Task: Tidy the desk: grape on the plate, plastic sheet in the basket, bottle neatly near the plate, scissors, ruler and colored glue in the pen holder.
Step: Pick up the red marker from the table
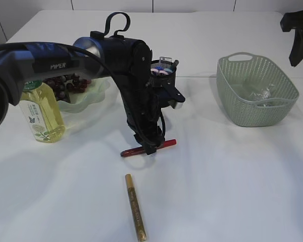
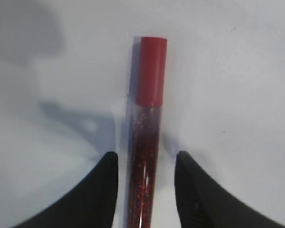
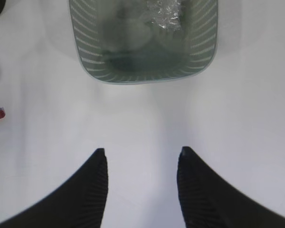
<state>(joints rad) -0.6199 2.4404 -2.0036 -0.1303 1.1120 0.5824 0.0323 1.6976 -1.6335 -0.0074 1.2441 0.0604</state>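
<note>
A red glitter glue tube [image 2: 150, 71] lies on the white table, with its red cap pointing away from my left gripper [image 2: 146, 159]. The gripper is open and straddles the tube low over the table, with a gap on each side. In the exterior view the tube [image 1: 167, 143] pokes out from under the left gripper [image 1: 149, 147]. A gold glue pen [image 1: 135, 206] lies nearer the front. The black pen holder [image 1: 165, 78] stands behind the arm with coloured items in it; I cannot make out scissors or ruler. My right gripper [image 3: 141, 152] is open and empty, facing the basket [image 3: 142, 78].
A yellow bottle [image 1: 40, 113] stands upright at the left beside the pale green plate [image 1: 88, 98], which holds dark grapes [image 1: 65, 83]. The green basket [image 1: 232, 96] at the right contains a crumpled plastic sheet [image 1: 260, 93]. The right arm [image 1: 298, 30] hangs at the top right.
</note>
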